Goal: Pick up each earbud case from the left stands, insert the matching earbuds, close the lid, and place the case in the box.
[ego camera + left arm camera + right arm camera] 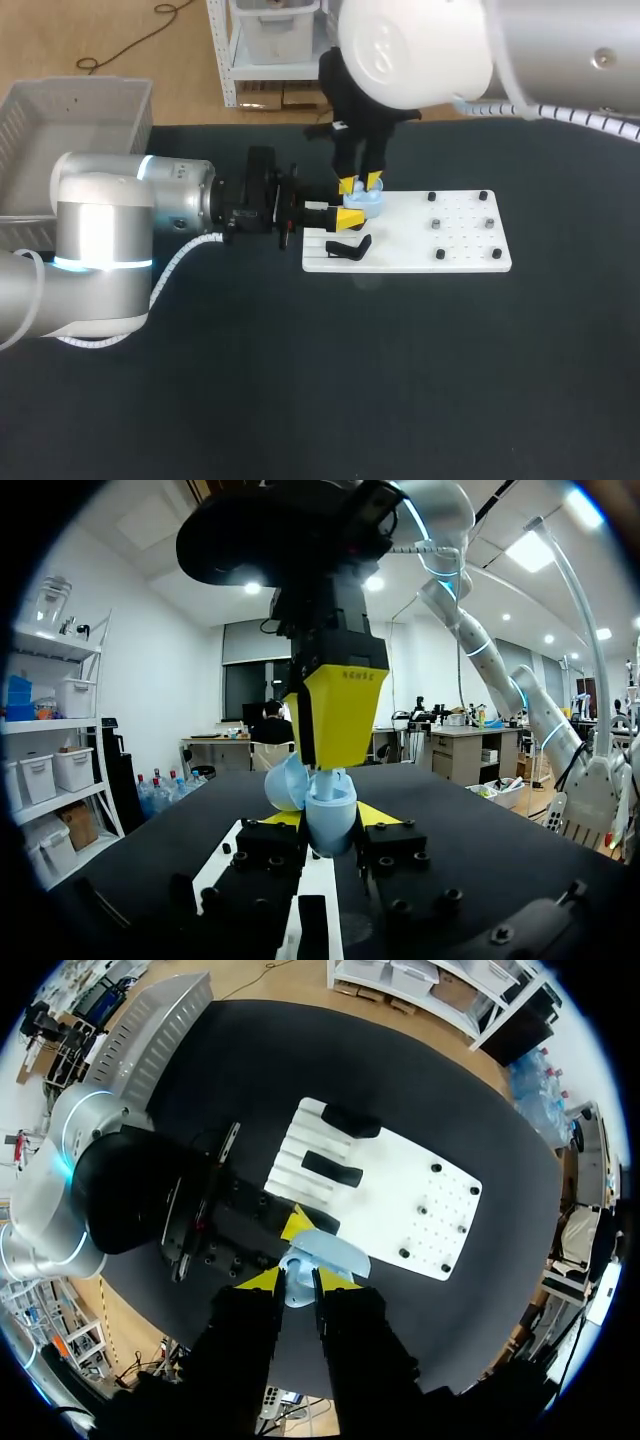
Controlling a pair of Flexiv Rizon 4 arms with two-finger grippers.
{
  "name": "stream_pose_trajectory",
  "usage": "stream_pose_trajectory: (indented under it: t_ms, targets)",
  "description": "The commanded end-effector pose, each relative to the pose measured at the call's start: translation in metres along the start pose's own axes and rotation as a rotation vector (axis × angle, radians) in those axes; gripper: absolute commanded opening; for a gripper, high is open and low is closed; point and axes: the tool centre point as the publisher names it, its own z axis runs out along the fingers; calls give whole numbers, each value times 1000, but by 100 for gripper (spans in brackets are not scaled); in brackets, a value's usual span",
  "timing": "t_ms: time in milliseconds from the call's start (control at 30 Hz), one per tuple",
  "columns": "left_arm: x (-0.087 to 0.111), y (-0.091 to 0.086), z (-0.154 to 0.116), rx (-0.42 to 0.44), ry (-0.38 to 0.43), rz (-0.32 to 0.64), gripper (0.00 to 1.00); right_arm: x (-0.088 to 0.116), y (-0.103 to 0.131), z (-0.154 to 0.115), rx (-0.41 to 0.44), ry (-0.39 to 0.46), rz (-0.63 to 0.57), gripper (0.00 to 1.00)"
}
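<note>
On the near left corner of the white board [455,250] sits one black stand [347,248]. Just beyond it, my left gripper [330,818] enters from the left. It is clamped on the pale-blue case [362,201], one yellow tip on each side. The case is at the board's left end, lid open. My right gripper [361,183] points straight down over it, fingers pinched on an earbud [298,1288] at the case mouth. At the table's far left stands the grey box [60,110].

Pale blue case [362,203], white board [450,245], black table [350,380].
</note>
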Motion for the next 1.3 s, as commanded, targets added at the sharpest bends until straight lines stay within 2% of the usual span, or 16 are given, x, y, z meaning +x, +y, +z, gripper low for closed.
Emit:
stream_pose_trajectory:
  t_ms: [33, 333, 433, 467, 500, 533, 800, 900, 1067, 1300]
  targets:
    - [0, -1, 0, -2, 1, 0, 0, -4, 0, 3, 3, 9, 0, 0]
    - [0, -1, 0, -2, 1, 0, 0, -7, -1, 6, 5, 24, -2, 0]
    - [0, -1, 0, -2, 1, 0, 0, -6, 0, 5, 5, 26, -2, 48]
    - [0, -1, 0, -2, 1, 0, 0, -5, 0, 4, 6, 24, -3, 73]
    - [0, -1, 0, -2, 1, 0, 0, -3, 1, 2, 8, 22, -3, 92]
    - [0, -1, 0, -2, 1, 0, 0, -2, 1, -1, 9, 18, -4, 100]
    - [0, -1, 0, -2, 1, 0, 0, 7, -5, -26, 12, -44, 29, 100]
    - [0, -1, 0, -2, 1, 0, 0, 0, -18, -31, 1, -72, 92, 100]
    - [0, -1, 0, -2, 1, 0, 0, -19, -49, -28, -22, -143, 296, 100]
    - [0, -1, 0, -2, 1, 0, 0, -31, -63, -15, 24, -164, 388, 100]
